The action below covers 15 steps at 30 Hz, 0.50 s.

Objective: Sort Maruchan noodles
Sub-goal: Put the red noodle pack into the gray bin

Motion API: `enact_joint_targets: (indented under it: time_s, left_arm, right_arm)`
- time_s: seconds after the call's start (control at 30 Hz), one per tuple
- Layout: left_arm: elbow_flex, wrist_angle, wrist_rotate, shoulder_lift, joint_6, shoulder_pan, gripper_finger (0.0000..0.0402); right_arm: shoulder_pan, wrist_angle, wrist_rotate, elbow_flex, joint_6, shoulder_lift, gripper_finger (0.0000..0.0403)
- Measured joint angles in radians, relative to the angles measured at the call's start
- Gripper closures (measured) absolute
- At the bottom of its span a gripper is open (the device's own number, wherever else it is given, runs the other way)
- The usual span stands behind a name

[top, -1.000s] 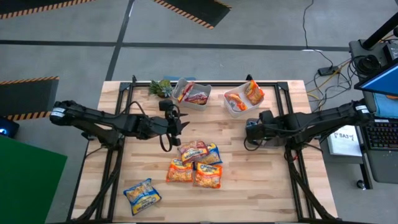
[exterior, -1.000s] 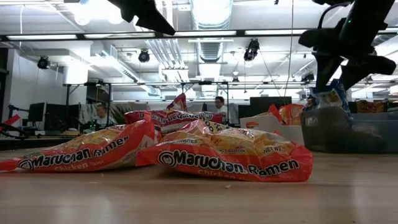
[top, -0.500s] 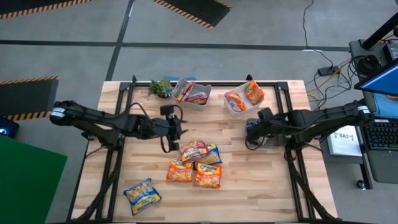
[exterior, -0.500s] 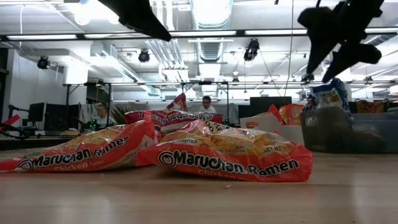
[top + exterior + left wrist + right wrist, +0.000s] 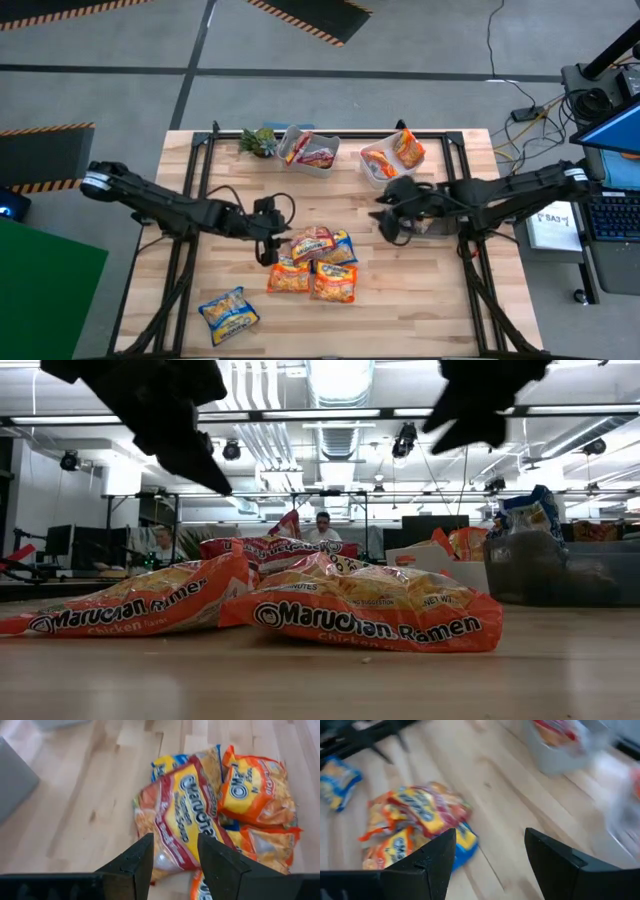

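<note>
A pile of Maruchan packets (image 5: 315, 262) lies flat at the table's middle, orange ones (image 5: 370, 610) under a pink-red one (image 5: 311, 241). One blue-yellow packet (image 5: 228, 312) lies apart near the near-left corner. My left gripper (image 5: 272, 240) hangs open just above the pile's left edge; in the left wrist view its gap (image 5: 175, 865) frames the pink-red packet (image 5: 185, 820). My right gripper (image 5: 385, 222) is open and empty, right of the pile and above the table, with the pile (image 5: 420, 820) ahead of it.
Two clear tubs stand at the far edge: one (image 5: 310, 150) holds pink-red packets, one (image 5: 385, 160) holds orange ones. The low view shows a third tub (image 5: 560, 565) with a blue packet upright in it. A small green plant (image 5: 258, 140) sits by the far-left tub.
My left gripper has moved toward the near edge and down, ending over the pile's left side. My right gripper has risen from beside the tub with the blue packet and moved left toward the pile. No packet has moved.
</note>
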Motion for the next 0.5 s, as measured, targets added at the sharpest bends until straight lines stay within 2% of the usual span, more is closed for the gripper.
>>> enact_joint_targets:
  time_s: [0.23,0.5]
  left_arm:
    - [-0.027,0.016,-0.001,0.000,-0.060,-0.018,0.0265]
    - [-0.064,0.065,-0.001,0.000,-0.103,-0.048,0.0265]
  right_arm:
    - [0.000,0.300,-0.103,0.012,-0.272,0.188,0.0177]
    - [0.000,0.362,-0.168,0.119,-0.417,0.426,0.0177]
